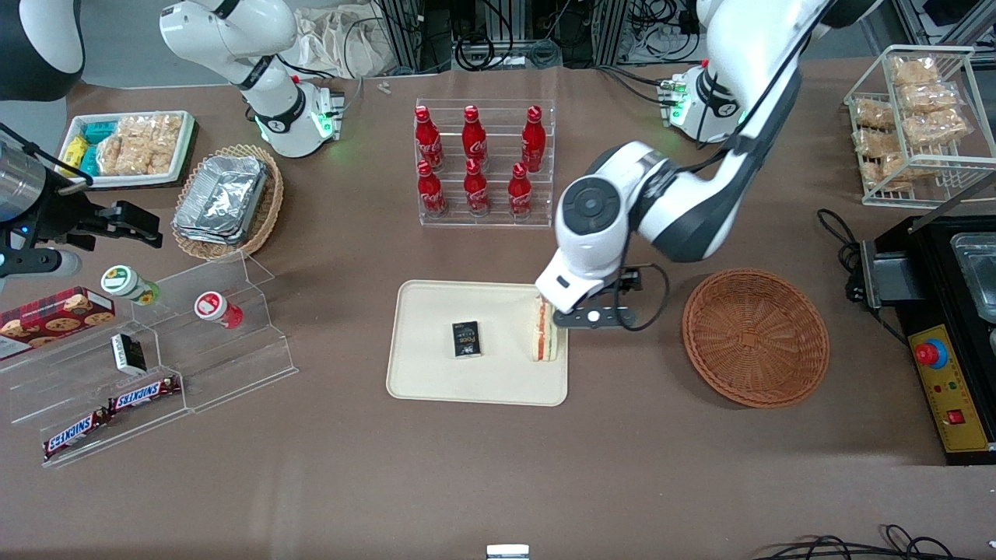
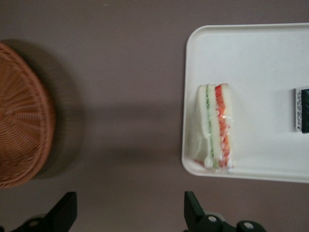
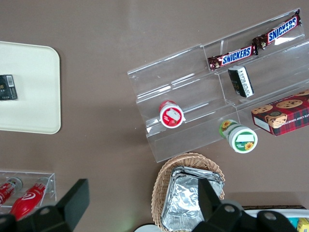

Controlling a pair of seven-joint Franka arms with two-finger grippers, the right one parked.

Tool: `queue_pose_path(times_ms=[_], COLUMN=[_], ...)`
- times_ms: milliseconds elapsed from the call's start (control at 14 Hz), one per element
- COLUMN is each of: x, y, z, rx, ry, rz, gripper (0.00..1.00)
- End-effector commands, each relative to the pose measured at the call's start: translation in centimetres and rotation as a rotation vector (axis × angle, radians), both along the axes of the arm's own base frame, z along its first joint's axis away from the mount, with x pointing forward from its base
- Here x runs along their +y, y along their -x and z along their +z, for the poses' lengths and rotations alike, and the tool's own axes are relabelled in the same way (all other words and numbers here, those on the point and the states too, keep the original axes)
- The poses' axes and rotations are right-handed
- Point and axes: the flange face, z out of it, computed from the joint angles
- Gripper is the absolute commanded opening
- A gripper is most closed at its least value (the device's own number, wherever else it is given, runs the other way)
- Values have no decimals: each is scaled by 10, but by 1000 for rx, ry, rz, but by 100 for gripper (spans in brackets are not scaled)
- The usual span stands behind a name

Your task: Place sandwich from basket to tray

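White-bread sandwich point(image 2: 215, 126) — red, green layers — on tray point(image 2: 251, 58); gripper point(image 2: 129, 212) spread above.

Wrapped sandwich point(image 1: 544, 334) on edge, at tray point(image 1: 436, 381) rim nearest basket point(image 1: 755, 337); frame centre; basket empty; gripper point(image 1: 589, 316) above, spread.

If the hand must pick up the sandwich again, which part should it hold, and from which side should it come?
Probably from above, closing on the two broad bread faces. The sandwich stands on edge at the tray rim toward the basket, filling layers facing up, so the fingers would press bread, not filling. The hand hangs open between tray and basket. The black box lies well clear.
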Motion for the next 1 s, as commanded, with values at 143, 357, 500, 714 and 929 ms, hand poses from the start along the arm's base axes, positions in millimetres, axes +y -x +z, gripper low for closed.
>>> queue_pose_path(times_ms=[143, 357, 500, 714, 929], x=[109, 178, 206, 239, 245], y=[-16, -19, -25, -31, -30], z=[70, 105, 117, 135, 146], rx=[64, 77, 63, 37, 48], ry=[23, -1, 12, 26, 23], rz=[-32, -22, 34, 106, 105], gripper=[100, 100, 100, 100, 100])
